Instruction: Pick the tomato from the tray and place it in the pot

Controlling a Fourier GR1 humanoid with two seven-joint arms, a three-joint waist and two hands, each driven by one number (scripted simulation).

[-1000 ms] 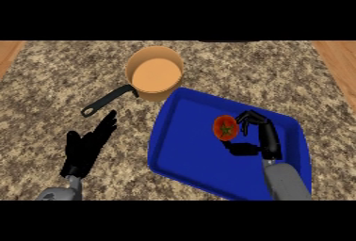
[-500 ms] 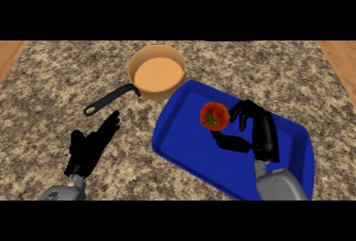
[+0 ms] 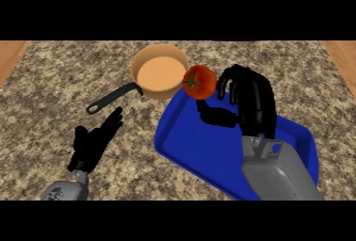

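Note:
The red tomato (image 3: pixel 200 82) hangs above the tray's far edge, just right of the pot's rim, and my right hand (image 3: pixel 245 101) is shut on it, fingers curled at its right side and thumb below. The tan pot (image 3: pixel 160 71) stands on the counter at the back, its black handle (image 3: pixel 111 98) pointing down-left. Under my right forearm lies the blue tray (image 3: pixel 201 146), with nothing else showing on it. At the lower left my left hand (image 3: pixel 94 143) rests open over the counter, fingers pointing toward the pot's handle.
The speckled granite counter (image 3: pixel 76 70) spreads round the pot and tray. Wooden strips show at the far left edge (image 3: pixel 12 54) and the far right edge (image 3: pixel 342 54).
My right hand has lifted the tomato off the tray and carried it up and left, from the tray's middle to beside the pot's rim. The left hand has hardly moved.

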